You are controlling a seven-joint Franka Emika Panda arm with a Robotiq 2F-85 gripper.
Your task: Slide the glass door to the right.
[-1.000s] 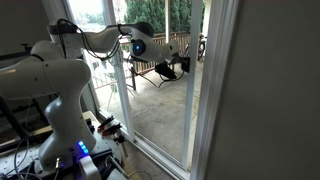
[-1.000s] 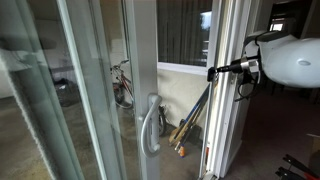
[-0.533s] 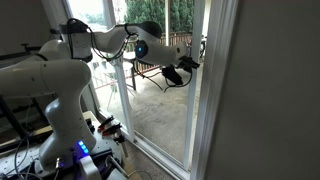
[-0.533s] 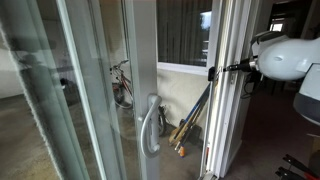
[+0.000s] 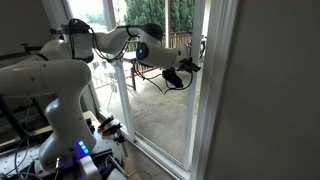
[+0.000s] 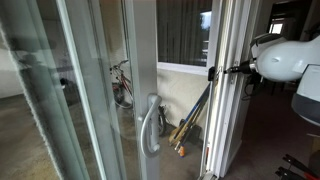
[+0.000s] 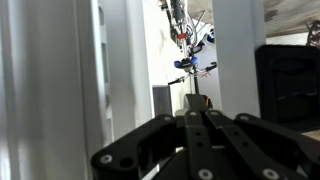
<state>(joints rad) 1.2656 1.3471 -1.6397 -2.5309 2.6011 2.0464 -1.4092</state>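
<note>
The glass door is a tall clear pane with a slim white stile on its edge. It also shows in an exterior view, with the stile at its right. My gripper reaches out level at about mid height, and its tip rests against the stile's edge. In the wrist view the gripper has its black fingers pressed together with nothing between them, and a white upright stands just beside the tip.
A second white-framed panel carries a curved handle. Long-handled tools lean behind the glass, and a bicycle stands further back. A wide white wall borders the doorway. Cables and gear lie by the robot's base.
Over the last second the gripper moved along the glass to the stile. In the last half second it hardly shifted, and the door looks unmoved.
</note>
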